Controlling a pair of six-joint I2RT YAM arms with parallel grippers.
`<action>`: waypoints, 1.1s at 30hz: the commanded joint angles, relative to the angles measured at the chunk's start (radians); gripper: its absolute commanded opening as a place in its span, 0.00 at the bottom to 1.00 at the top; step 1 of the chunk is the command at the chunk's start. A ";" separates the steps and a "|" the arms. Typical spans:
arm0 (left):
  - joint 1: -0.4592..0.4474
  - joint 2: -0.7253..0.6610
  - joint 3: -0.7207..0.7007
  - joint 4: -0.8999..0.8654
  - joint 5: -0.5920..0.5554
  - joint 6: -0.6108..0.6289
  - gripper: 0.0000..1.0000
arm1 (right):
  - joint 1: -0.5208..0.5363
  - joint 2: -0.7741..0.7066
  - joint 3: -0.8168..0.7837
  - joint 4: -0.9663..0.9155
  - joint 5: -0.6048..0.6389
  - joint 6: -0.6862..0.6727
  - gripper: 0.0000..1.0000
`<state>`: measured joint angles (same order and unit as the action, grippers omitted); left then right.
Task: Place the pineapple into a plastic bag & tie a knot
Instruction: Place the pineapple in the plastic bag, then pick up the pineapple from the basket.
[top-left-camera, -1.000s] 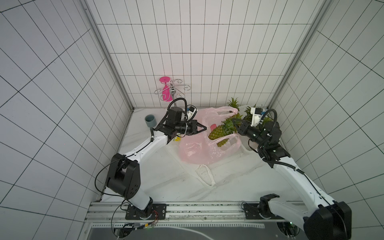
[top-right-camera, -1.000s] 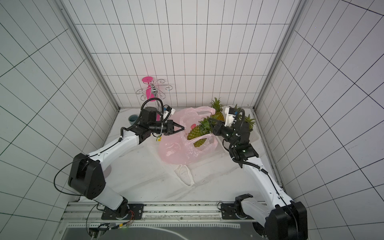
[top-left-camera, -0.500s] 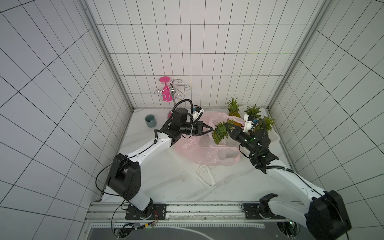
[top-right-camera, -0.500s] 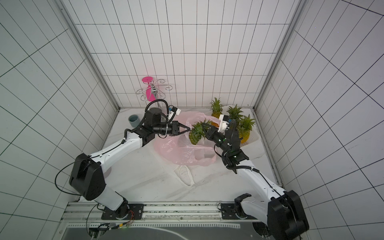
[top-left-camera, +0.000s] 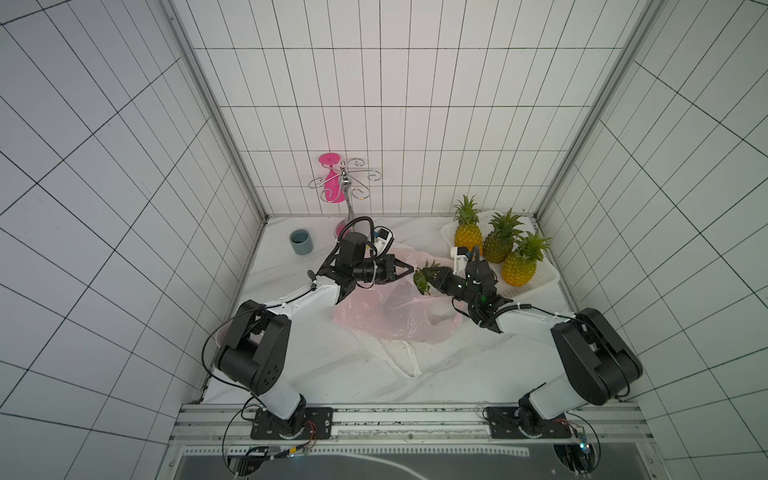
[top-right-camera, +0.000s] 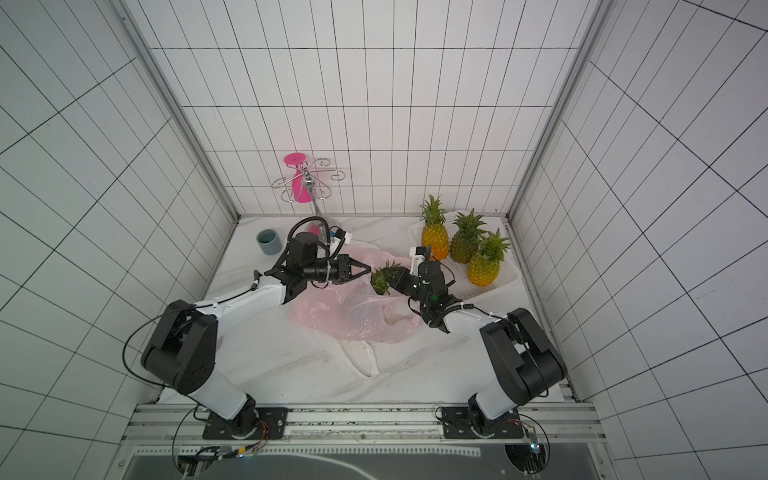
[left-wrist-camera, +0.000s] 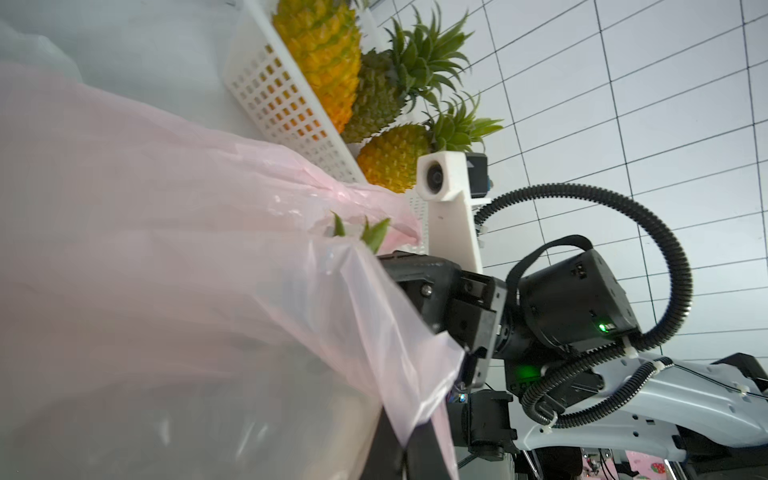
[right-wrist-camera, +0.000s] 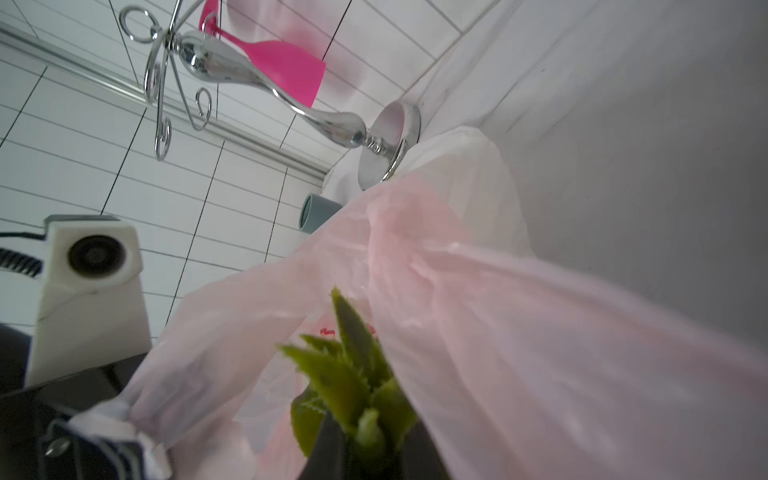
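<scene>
Pineapple (top-left-camera: 424, 281) partly in pink bag (top-left-camera: 399, 318): L gripper (top-left-camera: 409, 272) pinched shut on bag rim, R gripper (top-left-camera: 435, 283) clamped on its crown; release & knot not yet done.

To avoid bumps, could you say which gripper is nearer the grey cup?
Left. The left gripper, gripping the bag, is right of the cup; the right gripper, gripping the pineapple, is farther right.
</scene>
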<state>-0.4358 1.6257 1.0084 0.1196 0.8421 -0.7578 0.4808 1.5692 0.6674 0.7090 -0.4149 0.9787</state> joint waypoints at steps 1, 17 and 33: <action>0.019 0.027 -0.022 0.027 -0.024 0.053 0.00 | 0.016 0.055 0.104 0.050 -0.195 -0.024 0.00; 0.019 0.008 -0.073 -0.032 -0.011 0.157 0.00 | -0.050 -0.131 0.462 -0.862 -0.084 -0.614 0.76; -0.083 -0.046 0.167 -0.501 -0.057 0.469 0.00 | -0.606 -0.268 0.472 -0.928 0.572 -0.637 0.89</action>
<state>-0.5167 1.5871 1.1511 -0.2832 0.8040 -0.3664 -0.0711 1.2633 1.0554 -0.1764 0.0505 0.3698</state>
